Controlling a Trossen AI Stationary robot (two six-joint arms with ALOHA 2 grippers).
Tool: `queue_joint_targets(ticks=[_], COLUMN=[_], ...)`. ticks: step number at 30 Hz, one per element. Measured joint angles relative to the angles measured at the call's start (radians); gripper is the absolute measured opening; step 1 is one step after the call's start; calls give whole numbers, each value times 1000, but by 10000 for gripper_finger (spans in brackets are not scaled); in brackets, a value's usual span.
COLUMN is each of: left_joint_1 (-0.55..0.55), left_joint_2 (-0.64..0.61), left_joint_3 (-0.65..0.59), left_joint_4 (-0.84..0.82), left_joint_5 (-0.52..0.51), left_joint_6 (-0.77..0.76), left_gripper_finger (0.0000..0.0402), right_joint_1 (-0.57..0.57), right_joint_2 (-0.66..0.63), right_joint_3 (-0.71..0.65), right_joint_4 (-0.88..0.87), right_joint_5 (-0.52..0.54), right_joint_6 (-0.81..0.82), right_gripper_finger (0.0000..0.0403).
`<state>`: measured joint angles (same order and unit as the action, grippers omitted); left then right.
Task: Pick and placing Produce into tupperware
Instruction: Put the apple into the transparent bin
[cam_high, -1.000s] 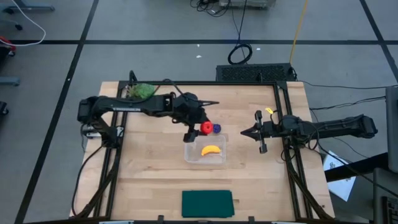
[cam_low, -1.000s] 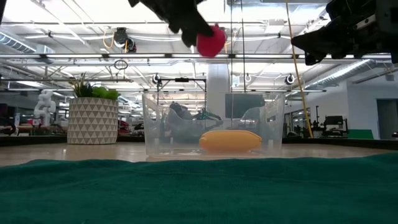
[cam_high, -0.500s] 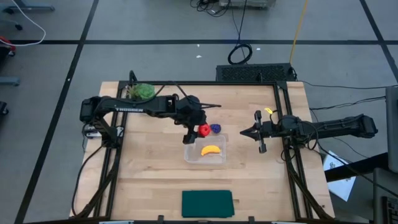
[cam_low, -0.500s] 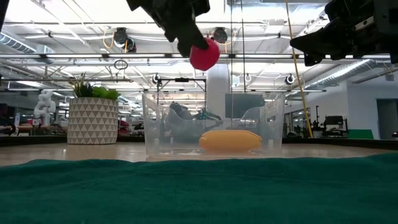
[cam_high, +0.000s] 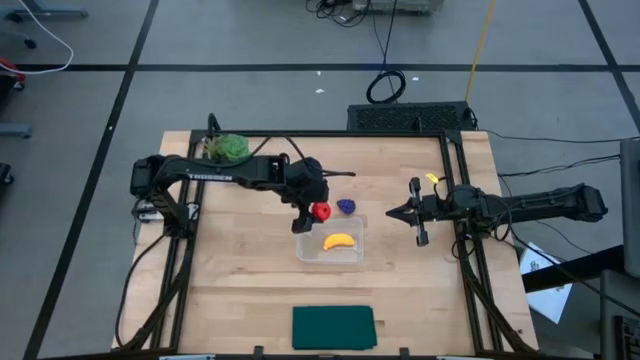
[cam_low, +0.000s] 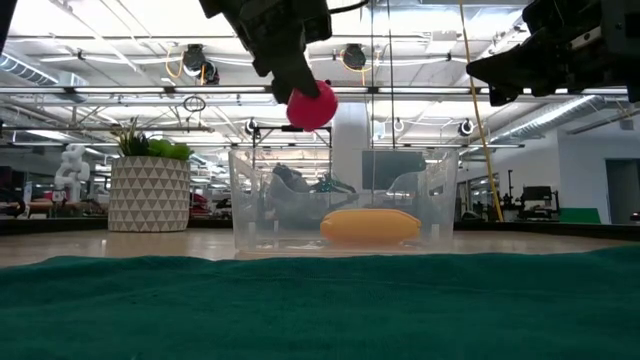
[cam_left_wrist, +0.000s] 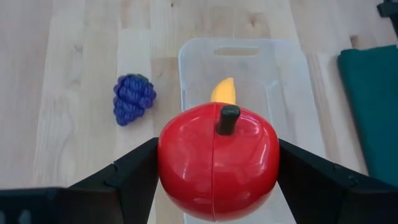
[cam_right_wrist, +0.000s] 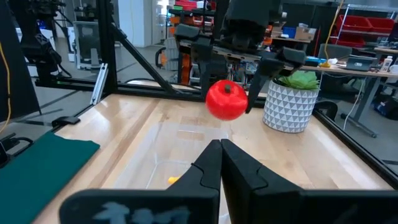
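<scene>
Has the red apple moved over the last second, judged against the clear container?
Yes. In the high view the red apple, held in the left hand, has shifted left along the clear container's far rim, away from the purple grapes; the low view shows it lower.

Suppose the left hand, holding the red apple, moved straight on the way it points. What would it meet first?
Probably the tupperware: the left hand with the apple points at its near rim, the banana inside.

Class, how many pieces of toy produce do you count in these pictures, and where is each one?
3: yellow banana inside the clear plastic tupperware; round red apple held by the left gripper; purple grape bunch on the wooden table.
</scene>
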<state>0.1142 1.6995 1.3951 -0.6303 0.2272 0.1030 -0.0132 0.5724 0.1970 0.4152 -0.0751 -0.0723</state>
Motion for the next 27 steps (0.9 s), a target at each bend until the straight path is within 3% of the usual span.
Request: queue_joint_targets(ticks=[21,27], left_joint_1=[-70,-98], left_joint_2=[132,147], left_joint_3=[0,-1], left_joint_4=[-11,-9], left_joint_5=[-23,-77], left_joint_6=[0,3], left_gripper_finger=[285,285], right_joint_1=[0,0], right_joint_2=[2,3], right_joint_3=[0,0], right_joint_4=[-6,-7], right_joint_5=[0,0], right_joint_6=[0,0], right_gripper_finger=[0,0])
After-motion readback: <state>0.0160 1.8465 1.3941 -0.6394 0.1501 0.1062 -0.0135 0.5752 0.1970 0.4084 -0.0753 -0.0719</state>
